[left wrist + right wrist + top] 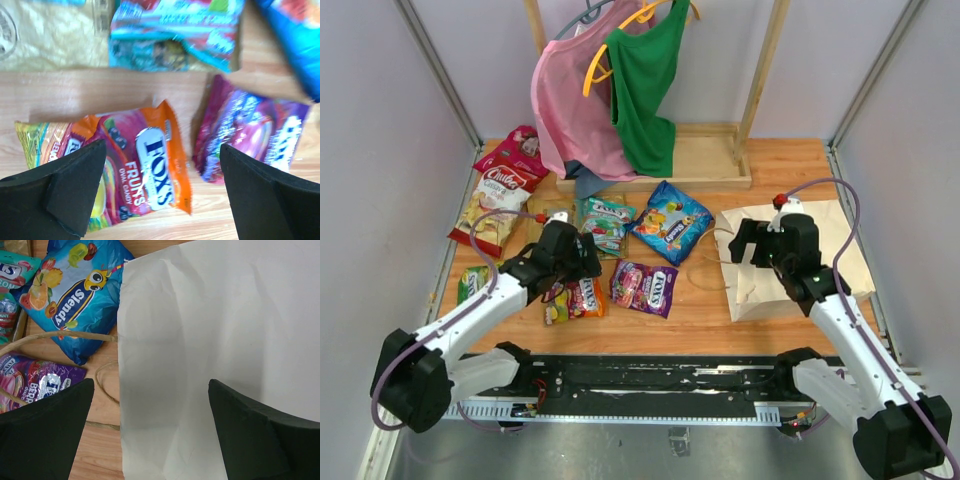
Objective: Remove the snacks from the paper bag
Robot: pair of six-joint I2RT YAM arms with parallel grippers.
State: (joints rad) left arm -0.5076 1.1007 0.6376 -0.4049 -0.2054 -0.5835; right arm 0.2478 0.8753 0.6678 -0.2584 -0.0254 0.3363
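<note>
Overhead view: bright, even, diffuse light from above, with only faint soft shadows on the bench under the arms. Left wrist view: orange packet lettering sharp; teal packet at the top edge smeared and out of focus; the left fingers read as flat black (no surface detail). Right wrist view: paper bag near washed out at upper right, a grey shadow across its lower half; glare on the purple packet foil.
</note>
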